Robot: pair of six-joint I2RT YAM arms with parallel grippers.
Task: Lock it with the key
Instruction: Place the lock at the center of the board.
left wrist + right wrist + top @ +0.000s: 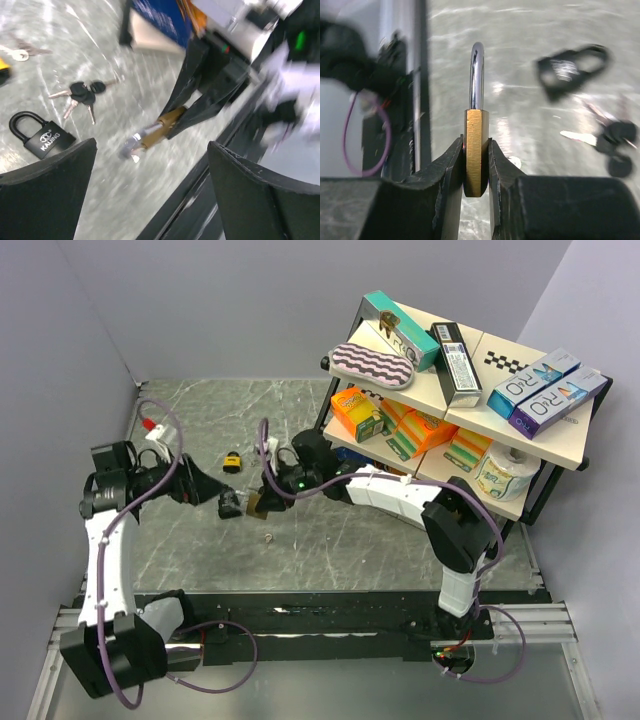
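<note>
My right gripper [476,142] is shut on a brass padlock [476,155]. It holds the padlock edge-on with the steel shackle [477,75] pointing away, above the table. The same padlock shows in the left wrist view [159,129] and the top view [257,504]. My left gripper [152,145] is open and empty, just left of the right gripper [262,502] in the top view. A bunch of black-headed keys [81,94] lies on the table, also seen in the right wrist view [612,145]. A black padlock [41,135] lies near the keys.
A loose silver key [21,53] lies at the far left. A small yellow object [232,461] sits on the marble table. A shelf rack [560,455] with boxes and a tissue roll stands at the right. A black rail [330,605] runs along the near table edge.
</note>
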